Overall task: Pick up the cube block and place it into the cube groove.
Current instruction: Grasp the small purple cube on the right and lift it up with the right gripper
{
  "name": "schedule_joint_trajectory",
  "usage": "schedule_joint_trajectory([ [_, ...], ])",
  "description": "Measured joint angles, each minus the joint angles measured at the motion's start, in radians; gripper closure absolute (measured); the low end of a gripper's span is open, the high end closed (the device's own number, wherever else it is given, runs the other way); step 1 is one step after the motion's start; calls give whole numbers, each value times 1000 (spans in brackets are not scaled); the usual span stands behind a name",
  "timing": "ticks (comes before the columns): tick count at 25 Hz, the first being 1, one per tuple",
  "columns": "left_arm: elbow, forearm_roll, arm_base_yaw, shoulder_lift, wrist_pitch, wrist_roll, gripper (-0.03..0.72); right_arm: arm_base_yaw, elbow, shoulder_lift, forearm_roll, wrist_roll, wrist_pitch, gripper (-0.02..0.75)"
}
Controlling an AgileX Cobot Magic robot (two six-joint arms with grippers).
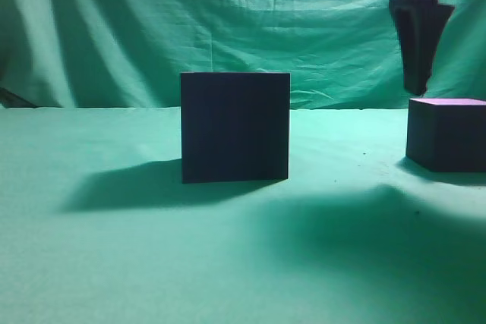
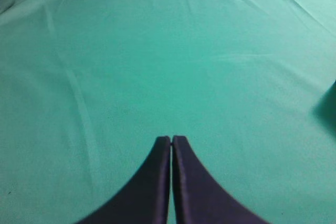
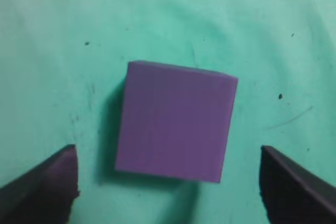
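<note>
We observed the left pincer (image 2: 171,140) fully closed, empty, above the table (image 2: 157,51); cube groove (image 1: 235,127) centre; cube block (image 1: 446,134) far right on the table, beneath our wide-open, empty right pincer (image 3: 168,182)

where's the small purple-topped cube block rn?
The small purple-topped cube block sits on the green cloth at the exterior view's far right, right of the large dark navy box, directly beneath the open right gripper.
</note>
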Motion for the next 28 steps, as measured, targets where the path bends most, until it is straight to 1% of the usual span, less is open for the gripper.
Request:
schedule_joint_trajectory([
  [1,0,0,0,0,0,0,688,0,0,12,-9,18,-8,114],
  [7,0,0,0,0,0,0,688,0,0,73,-23,46,-70,117],
  [8,0,0,0,0,0,0,688,0,0,85,-23,46,-77,168],
  [9,0,0,0,0,0,0,688,0,0,96,-23,48,-85,195],
  [10,0,0,0,0,0,0,688,0,0,103,-23,48,-90,179],
  [11,0,0,0,0,0,0,688,0,0,107,-25,49,-91,238],
  [13,0,0,0,0,0,0,688,0,-2,108,-30,51,-91,304],
  [14,0,0,0,0,0,0,688,0,-9,108,-30,51,-84,296],
  [17,0,0,0,0,0,0,688,0,-44,108,-30,53,-41,296],
  [18,0,0,0,0,0,0,688,0,-60,108,-30,53,-14,337],
  [19,0,0,0,0,0,0,688,1,-84,108,-30,53,13,318],
  [21,0,0,0,0,0,0,688,2,-146,108,-24,38,81,318],
  [25,0,0,0,0,0,0,688,7,-262,77,76,-9,168,318],
  [28,0,0,0,0,0,0,688,61,-327,35,125,-21,204,318],
])
